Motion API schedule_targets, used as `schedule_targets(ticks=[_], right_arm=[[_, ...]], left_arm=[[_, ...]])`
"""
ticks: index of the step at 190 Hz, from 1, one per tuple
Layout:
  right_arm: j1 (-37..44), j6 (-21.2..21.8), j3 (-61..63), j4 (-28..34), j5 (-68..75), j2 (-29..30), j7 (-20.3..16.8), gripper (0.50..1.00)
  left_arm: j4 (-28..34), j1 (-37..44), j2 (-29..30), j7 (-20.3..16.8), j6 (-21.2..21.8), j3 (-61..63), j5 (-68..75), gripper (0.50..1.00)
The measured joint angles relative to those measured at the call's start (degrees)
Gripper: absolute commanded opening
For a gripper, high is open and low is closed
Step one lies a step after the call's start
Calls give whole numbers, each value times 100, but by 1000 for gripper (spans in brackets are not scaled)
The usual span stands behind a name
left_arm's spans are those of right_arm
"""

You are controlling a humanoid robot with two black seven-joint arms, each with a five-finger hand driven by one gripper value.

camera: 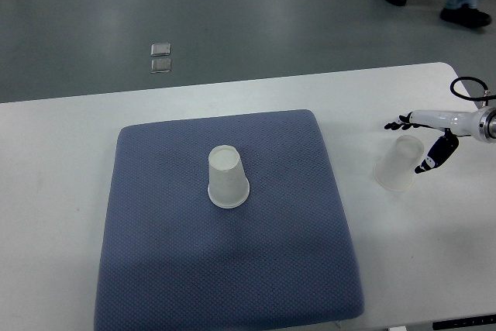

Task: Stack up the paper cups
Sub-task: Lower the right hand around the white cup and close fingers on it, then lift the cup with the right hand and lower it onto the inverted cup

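While your right hand (425, 145) sits fingers spread, gripping nothing, the upside-down cup (398, 163) stands touching its left side nr the table's (62, 191) right edge, w/ the 2nd cup (227, 177) well apart on the mat (155, 253).

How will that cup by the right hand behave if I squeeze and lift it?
The cup by the right hand looks thin and translucent, so it will probably flex or crumple under a hard squeeze. It seems light and stands mouth down, so it may tip or skid on the smooth white table when the right hand nudges it.
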Motion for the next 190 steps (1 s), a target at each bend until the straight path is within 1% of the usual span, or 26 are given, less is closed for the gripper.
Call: schedule_targets(ticks=[3, 4, 13, 16, 30, 38, 50, 59, 71, 80, 88, 99, 146, 169, 190], right_arm=[[-1, -9, -11, 0, -9, 7, 0, 883], [-1, -11, -13, 0, -11, 9, 0, 870], [-2, -38, -31, 0, -43, 20, 0, 846], [-2, -48, -35, 0, -56, 23, 0, 830], [-2, -87, -47, 0, -115, 35, 0, 819], [-4, -99, -48, 0, -136, 40, 0, 799], [-14, -105, -51, 0, -148, 43, 5, 793], [-25, -106, -52, 0, -153, 44, 7, 762], [-36, -107, -52, 1, -155, 45, 8, 756], [-38, -107, -52, 1, -155, 45, 9, 727], [-39, -107, -53, 0, -155, 45, 29, 723], [-39, -107, -53, 1, -155, 45, 94, 695], [0, -82, -43, 2, -151, 38, 254, 686], [81, -54, 26, 9, -119, -10, 447, 682], [368, 12, 43, 39, -91, -25, 699, 650]], left_arm=[[0, 0, 0, 0, 0, 0, 0, 1000], [0, 0, 0, 0, 0, 0, 0, 1000], [0, 0, 0, 1, 0, 0, 0, 1000], [0, 0, 0, 1, 0, 0, 0, 1000], [0, 0, 0, 1, 0, 0, 0, 1000], [0, 0, 0, 1, 0, 0, 0, 1000], [0, 0, 0, 1, 0, 0, 0, 1000], [0, 0, 0, 1, 0, 0, 0, 1000], [0, 0, 0, 1, 0, 0, 0, 1000], [0, 0, 0, 1, 0, 0, 0, 1000], [0, 0, 0, 1, 0, 0, 0, 1000], [0, 0, 0, 1, 0, 0, 0, 1000], [0, 0, 0, 1, 0, 0, 0, 1000], [0, 0, 0, 1, 0, 0, 0, 1000], [0, 0, 0, 1, 0, 0, 0, 1000]])
